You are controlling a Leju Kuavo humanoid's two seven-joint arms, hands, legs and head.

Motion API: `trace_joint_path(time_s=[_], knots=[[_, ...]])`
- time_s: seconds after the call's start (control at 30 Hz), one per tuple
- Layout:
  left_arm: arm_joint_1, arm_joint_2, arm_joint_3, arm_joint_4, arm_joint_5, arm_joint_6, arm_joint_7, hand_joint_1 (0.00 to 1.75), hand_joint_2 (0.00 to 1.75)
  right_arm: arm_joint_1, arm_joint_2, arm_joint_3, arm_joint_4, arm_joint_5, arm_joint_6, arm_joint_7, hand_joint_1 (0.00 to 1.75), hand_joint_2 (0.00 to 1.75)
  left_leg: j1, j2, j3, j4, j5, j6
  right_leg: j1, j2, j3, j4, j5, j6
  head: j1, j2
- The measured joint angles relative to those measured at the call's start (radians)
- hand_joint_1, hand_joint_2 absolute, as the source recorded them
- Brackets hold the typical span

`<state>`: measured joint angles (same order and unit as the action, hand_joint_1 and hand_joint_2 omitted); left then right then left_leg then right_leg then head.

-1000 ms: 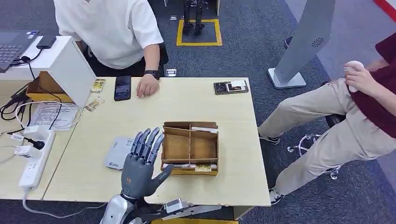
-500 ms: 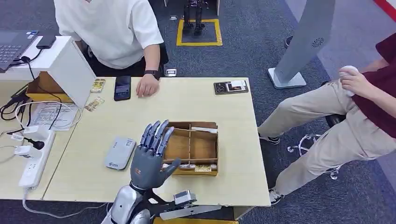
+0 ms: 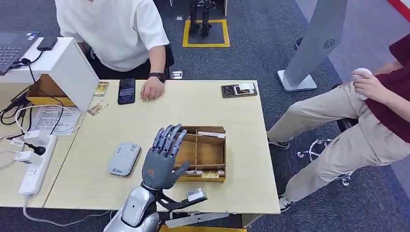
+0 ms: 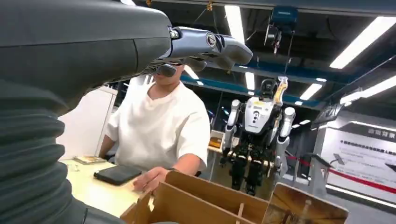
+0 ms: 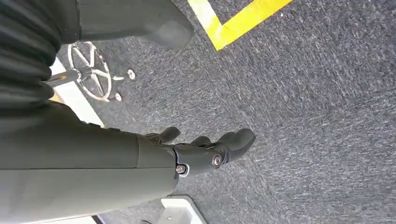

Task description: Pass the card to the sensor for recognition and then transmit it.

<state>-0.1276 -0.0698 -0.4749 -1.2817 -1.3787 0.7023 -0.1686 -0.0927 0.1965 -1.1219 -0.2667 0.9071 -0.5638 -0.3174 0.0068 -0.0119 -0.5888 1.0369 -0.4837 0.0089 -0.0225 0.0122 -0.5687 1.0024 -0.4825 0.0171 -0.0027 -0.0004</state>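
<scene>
One robot hand (image 3: 162, 159) spread, over wooden tray (image 3: 212, 153)

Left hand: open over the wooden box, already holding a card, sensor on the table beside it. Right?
Not quite. The left hand is open over the wooden box but holds nothing, as the head view shows. The sensor does lie on the table beside it.

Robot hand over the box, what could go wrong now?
1. The left robot hand hovers with spread fingers over the wooden box's left edge. Reaching down, it might bump a thin divider or shove the light box along the table.
2. The cards stand on edge in the narrow front slot, so the thick fingers may fail to pinch one, or drag out several.
3. The sensor sits close beside the box and could get knocked.
</scene>
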Motion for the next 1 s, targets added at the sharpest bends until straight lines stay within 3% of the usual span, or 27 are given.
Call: trace_joint_path(time_s=[1.0], knots=[[-0.006, 0.006, -0.014, 0.037, 0.003, 0.001, 0.002, 0.00, 1.75, 0.000, 0.000, 0.001, 0.002, 0.000, 0.001, 0.000, 0.00, 1.75, 0.000, 0.000, 0.000, 0.000, 0.000, 0.000, 0.000, 0.000, 0.000, 0.000, 0.000, 0.000, 0.000, 0.000]])
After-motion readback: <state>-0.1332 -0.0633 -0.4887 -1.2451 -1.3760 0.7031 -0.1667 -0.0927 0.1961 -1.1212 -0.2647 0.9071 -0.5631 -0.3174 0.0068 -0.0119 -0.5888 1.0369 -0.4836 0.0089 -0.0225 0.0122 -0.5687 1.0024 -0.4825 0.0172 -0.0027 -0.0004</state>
